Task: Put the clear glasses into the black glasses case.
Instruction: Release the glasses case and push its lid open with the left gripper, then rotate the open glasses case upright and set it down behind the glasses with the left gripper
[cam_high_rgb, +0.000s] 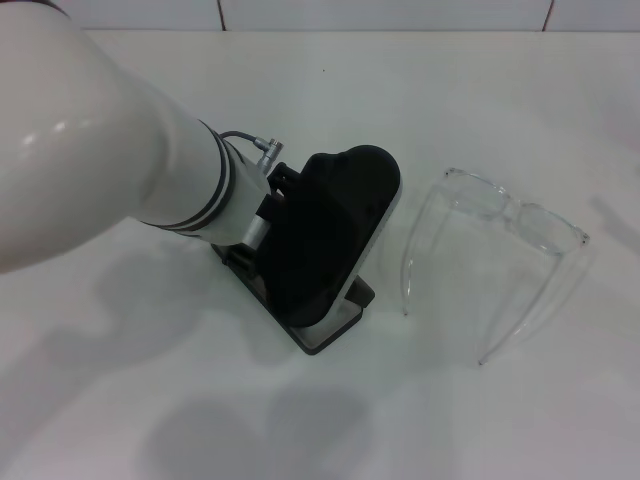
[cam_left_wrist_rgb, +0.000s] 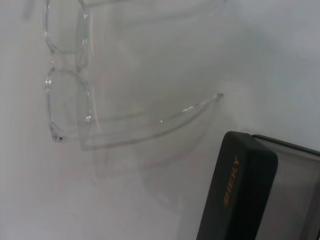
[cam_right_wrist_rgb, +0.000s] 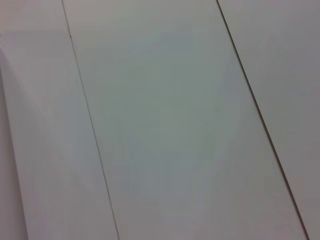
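Note:
The black glasses case (cam_high_rgb: 345, 215) stands open on the white table, its lid raised and its grey-edged base (cam_high_rgb: 335, 325) flat below. My left gripper (cam_high_rgb: 280, 210) is over the case, dark against the dark case. The left wrist view shows the lid (cam_left_wrist_rgb: 240, 190) with orange lettering and the grey lining beside it. The clear glasses (cam_high_rgb: 512, 212) lie on the table to the right of the case, apart from it, arms unfolded and pointing toward the table's front. They also appear in the left wrist view, the clear glasses (cam_left_wrist_rgb: 67, 100) lying beyond the lid. The right gripper is out of view.
My thick white left arm (cam_high_rgb: 90, 150) crosses the left part of the head view. White table (cam_high_rgb: 500, 420) surrounds the case and glasses. A tiled wall (cam_high_rgb: 400, 12) runs along the back, and the right wrist view shows only white tiles (cam_right_wrist_rgb: 160, 120).

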